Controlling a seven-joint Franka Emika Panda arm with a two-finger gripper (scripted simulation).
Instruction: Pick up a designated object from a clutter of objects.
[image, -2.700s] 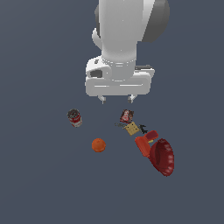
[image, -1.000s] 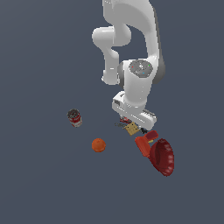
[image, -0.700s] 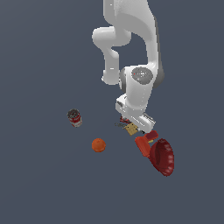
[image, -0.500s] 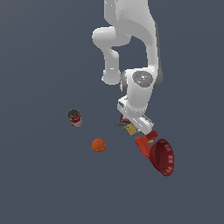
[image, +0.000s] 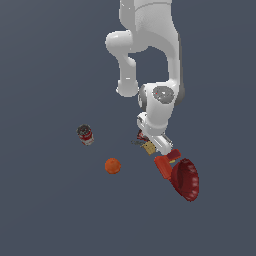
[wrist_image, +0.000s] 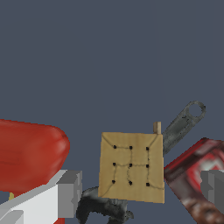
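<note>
The designated object, a small flat tan-yellow box (wrist_image: 131, 167) with a cracker-like grid, lies in the clutter of objects; in the exterior view (image: 149, 147) it peeks out under my hand. My gripper (wrist_image: 142, 190) is open. One finger (wrist_image: 70, 192) stands on each side of the tan box, apart from it. In the exterior view the gripper (image: 156, 142) is low over the pile. A thin dark tool (wrist_image: 181, 123) lies beside and partly under the box. A small red picture box (wrist_image: 197, 179) lies next to it.
A red box (image: 162, 165) and a red bowl (image: 186, 179) lie at the exterior view's right of the tan box. A red rounded shape (wrist_image: 30, 153) sits close to one finger. An orange ball (image: 113, 165) and a red-labelled can (image: 85, 134) lie apart at the left.
The arm has come down from high above onto the clutter, and in the last second it has sunk a little lower over the tan box. The objects have not moved.
</note>
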